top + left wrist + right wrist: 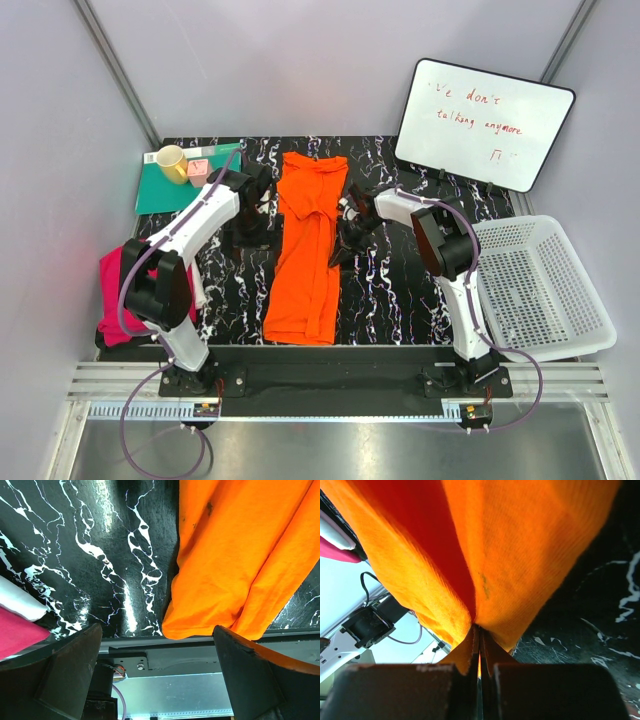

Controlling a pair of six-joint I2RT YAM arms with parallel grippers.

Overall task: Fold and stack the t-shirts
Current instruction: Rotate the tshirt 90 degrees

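Note:
The orange t-shirt (308,245) lies lengthwise in the middle of the black marbled table, folded into a long strip. It also shows in the left wrist view (235,555) and fills the right wrist view (485,545). My right gripper (343,240) is shut on the shirt's right edge, pinching a fold of orange cloth (479,645). My left gripper (250,222) stands open and empty just left of the shirt, its fingers (60,675) apart above the middle of the table. The magenta-pink t-shirt (122,290) lies bunched at the table's left edge and shows in the left wrist view (17,632).
A teal-green mat (160,190) at the back left carries a yellow mug (172,162) and a pink block (197,170). A white perforated basket (540,285) stands at the right. A whiteboard (485,120) leans at the back right.

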